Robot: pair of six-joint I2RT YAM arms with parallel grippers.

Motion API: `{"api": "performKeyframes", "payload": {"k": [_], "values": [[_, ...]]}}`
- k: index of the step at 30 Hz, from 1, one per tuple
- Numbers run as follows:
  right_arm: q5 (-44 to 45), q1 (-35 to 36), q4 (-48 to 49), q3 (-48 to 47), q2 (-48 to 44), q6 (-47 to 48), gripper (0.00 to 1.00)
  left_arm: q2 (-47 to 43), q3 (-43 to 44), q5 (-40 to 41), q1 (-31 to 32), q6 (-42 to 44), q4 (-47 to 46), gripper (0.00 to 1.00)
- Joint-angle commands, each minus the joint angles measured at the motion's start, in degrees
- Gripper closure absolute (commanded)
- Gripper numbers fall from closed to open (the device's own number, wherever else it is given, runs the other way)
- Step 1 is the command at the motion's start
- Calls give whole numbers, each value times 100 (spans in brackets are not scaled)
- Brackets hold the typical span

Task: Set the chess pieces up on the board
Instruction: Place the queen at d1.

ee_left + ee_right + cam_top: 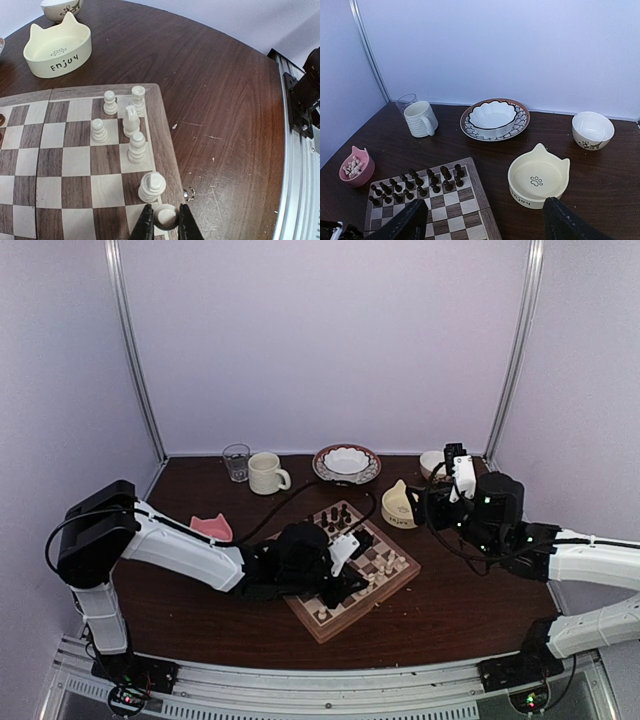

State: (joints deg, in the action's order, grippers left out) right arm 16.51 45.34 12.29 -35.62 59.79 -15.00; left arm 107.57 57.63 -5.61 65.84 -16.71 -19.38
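Dark wood-grain counter (225, 100) is stretching out under pale walls, carrying the board (75, 160), a smooth checked square with a brown rim. The left pincer (165, 229) is clamping narrowly on one cream piece (165, 216) over the rim-side row, just beside six turned, glossy chess pieces (131, 131) standing in that corner. Placing looks to be the step in hand. Next it likely calls for lowering the piece upright onto its square and releasing it. The right pincer (484, 220) is hanging wide open, gripping nothing, near the cream cat-eared bowl (538, 181).
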Motion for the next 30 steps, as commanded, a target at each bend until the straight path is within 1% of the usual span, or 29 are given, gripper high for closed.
{"api": "performKeyframes", "payload": {"k": [1, 30], "values": [[-54, -25, 137, 64, 1, 6, 18, 132, 159, 131, 37, 110, -70, 100], [-113, -25, 183, 81, 24, 18, 17, 194, 336, 304, 39, 201, 343, 100]]}}
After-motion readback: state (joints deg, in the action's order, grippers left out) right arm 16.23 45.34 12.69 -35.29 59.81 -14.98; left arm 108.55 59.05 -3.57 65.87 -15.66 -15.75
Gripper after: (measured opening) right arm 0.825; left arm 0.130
